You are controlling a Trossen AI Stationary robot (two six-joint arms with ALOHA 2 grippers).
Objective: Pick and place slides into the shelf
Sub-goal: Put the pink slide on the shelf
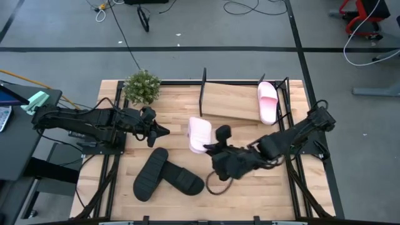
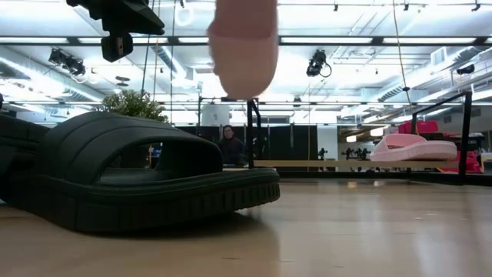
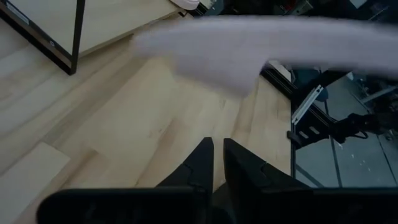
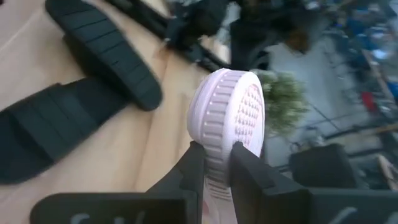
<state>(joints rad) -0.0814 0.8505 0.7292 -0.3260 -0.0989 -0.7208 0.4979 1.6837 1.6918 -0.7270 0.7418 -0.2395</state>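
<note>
While one pink slide [image 1: 267,102] already sits on the shelf [image 1: 231,100], at its right end on the tilted wooden board, the rest of the job is wide open, so I'd call this roughly a quarter done. The second pink slide [image 4: 227,121] is up in the air just in front of the shelf, pinched by its edge in the right gripper [image 4: 216,163], whose jaws are closed narrow on it. In the low view it hangs clear of the table top, sole turned sideways. It looks like it's on its way to the board but not there yet, so that's step two in progress.

The two black slides [image 1: 167,175] lie on the table [image 1: 262,194] well in front of the shelf, overlapping each other at an angle, nobody touching them. The left gripper [image 1: 159,132] hovers off the shelf's left front corner with its jaws nearly together and nothing in them.

Surface is a pale butcher-block style top with a black frame around it, and a little green potted plant [image 1: 142,86] stands just left of the shelf. Beyond it there's a grey floor with cables and taped lines, plus strip lights overhead and a person [image 2: 228,144] sitting way back behind the shelf.
</note>
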